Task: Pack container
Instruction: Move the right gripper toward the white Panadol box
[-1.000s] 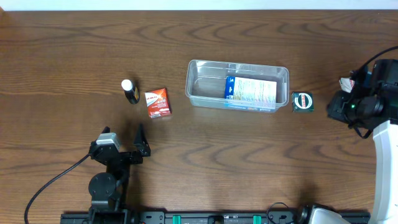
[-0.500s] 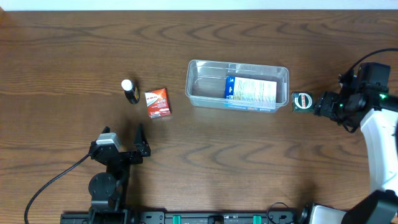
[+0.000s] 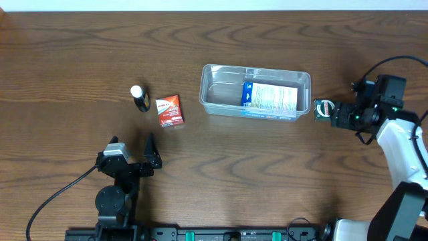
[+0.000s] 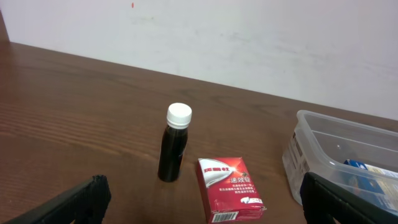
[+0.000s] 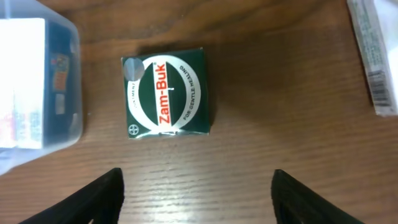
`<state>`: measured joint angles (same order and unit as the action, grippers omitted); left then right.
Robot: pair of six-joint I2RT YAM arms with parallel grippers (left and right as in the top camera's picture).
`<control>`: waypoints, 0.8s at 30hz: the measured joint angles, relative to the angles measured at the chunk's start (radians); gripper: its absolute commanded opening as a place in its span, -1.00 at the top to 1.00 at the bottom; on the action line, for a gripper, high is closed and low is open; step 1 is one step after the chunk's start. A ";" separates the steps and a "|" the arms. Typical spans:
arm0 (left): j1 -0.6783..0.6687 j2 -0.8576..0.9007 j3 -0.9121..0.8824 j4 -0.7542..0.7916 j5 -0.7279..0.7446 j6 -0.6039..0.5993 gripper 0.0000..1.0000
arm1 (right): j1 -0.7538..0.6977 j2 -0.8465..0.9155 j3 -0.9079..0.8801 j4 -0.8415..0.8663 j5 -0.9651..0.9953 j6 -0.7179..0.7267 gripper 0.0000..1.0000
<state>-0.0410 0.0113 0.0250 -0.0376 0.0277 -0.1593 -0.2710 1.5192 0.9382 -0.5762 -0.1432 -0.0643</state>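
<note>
Right pincer (image 5: pixel 196 186) wide open, empty, aimed down at green Zam-Buk box (image 5: pixel 169 93) beside container (image 3: pixel 255 92).

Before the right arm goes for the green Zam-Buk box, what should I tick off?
1. Right tool open: ok, its fingers are spread wider than the Zam-Buk box.
2. Box between the fingers: not ok, it lies ahead of the fingertips.
3. Box apart from the container: ok, a strip of table shows between them.
4. Room in the container: ok, half its floor is bare; a white and blue pack fills the other half.
5. Left tool out of the way: ok, it is far off, near the red carton.
</note>
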 measured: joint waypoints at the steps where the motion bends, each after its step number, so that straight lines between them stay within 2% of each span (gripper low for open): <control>1: 0.000 0.000 0.000 0.000 0.000 0.000 -0.96 | 0.000 0.002 -0.005 0.006 0.000 -0.006 -0.54; 7: 0.000 0.000 0.000 0.000 0.000 0.000 -0.96 | 0.000 0.002 -0.006 0.033 0.000 -0.022 -0.57; 12: 0.000 0.000 0.000 0.000 0.000 0.000 -0.96 | 0.000 0.002 -0.006 0.027 0.000 -0.027 -0.68; 22: 0.000 0.000 0.000 0.000 0.000 0.000 -0.96 | 0.000 0.002 -0.006 0.035 0.014 -0.028 -0.69; 24: 0.000 0.000 0.000 0.000 0.000 0.000 -0.96 | 0.000 0.002 -0.006 0.056 0.055 -0.029 -0.78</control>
<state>-0.0410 0.0109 0.0250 -0.0372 0.0277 -0.1593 -0.2714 1.5211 0.9318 -0.5201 -0.0887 -0.0929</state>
